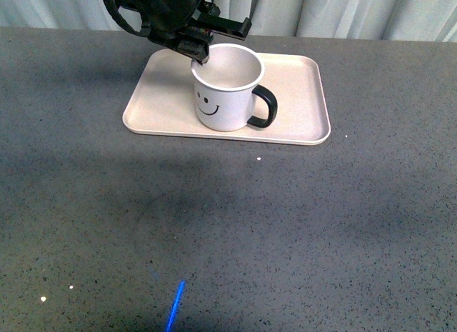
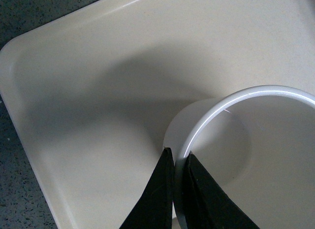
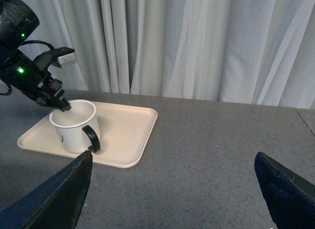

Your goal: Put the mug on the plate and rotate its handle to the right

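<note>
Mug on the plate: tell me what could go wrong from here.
1. The left gripper pinches the mug only at its thin rim, off to one side. Pulling away before the jaws open could tip the mug or drag it across the plate.
2. The handle already points right, so any further twist would likely overshoot.
</note>
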### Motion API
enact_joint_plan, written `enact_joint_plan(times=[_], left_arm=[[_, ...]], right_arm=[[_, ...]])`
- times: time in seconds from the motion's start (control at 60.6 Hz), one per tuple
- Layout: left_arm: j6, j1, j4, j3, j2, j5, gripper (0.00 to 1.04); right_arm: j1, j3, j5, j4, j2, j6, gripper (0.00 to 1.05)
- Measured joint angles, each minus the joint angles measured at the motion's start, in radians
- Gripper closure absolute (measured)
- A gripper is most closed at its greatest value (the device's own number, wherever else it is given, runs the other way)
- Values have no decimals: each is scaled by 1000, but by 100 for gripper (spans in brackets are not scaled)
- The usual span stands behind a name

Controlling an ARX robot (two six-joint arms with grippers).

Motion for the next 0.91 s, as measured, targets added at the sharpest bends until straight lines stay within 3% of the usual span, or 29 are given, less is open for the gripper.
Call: enact_joint_plan(times=[0.247, 0.33, 0.511, 0.676, 0.841, 0.858, 0.907], left_arm=[[2, 0, 0, 2, 0, 8, 100], [3, 0, 1, 2, 0, 10, 87], [17, 4, 37, -19, -21, 30, 45], [31, 43, 173, -217, -227, 61, 8], [-34, 110, 378, -511, -520, 119, 9], [-53, 117, 433, -571, -570, 105, 10], [-82, 118, 671, -716, -653, -82, 19]], right_arm=[[0, 0, 0, 0, 0, 0, 9], [0, 0, 0, 0, 0, 0, 9], [0, 0, 0, 0, 0, 0, 9], [0, 0, 0, 0, 0, 0, 9], [0, 0, 0, 0, 0, 0, 9], [0, 0, 0, 0, 0, 0, 9], [0, 0, 0, 0, 0, 0, 9]])
